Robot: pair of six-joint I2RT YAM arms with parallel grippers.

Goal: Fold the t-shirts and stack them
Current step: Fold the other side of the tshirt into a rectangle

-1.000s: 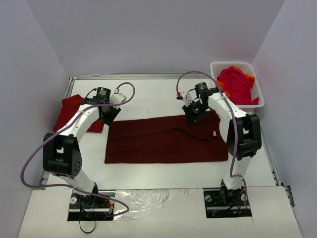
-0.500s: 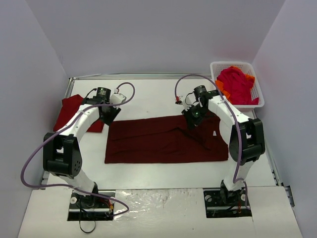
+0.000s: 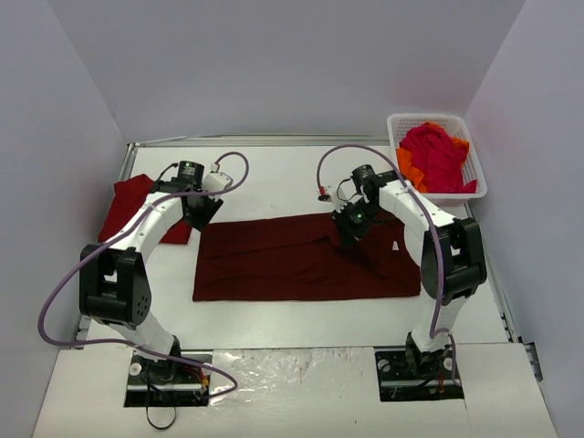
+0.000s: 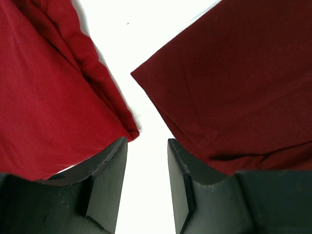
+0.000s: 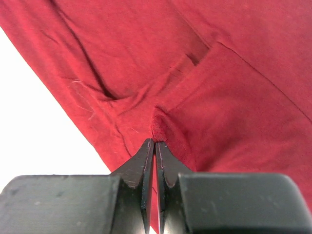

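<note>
- T-shirts, red and orange, fill the basket at the worktop's far right corner.
- Right fingers pinch the maroon t-shirt; left fingers apart, empty.

Pale lilac walls; white tabletop; even light.

No legible text, white tag on maroon t-shirt too small to read
</note>
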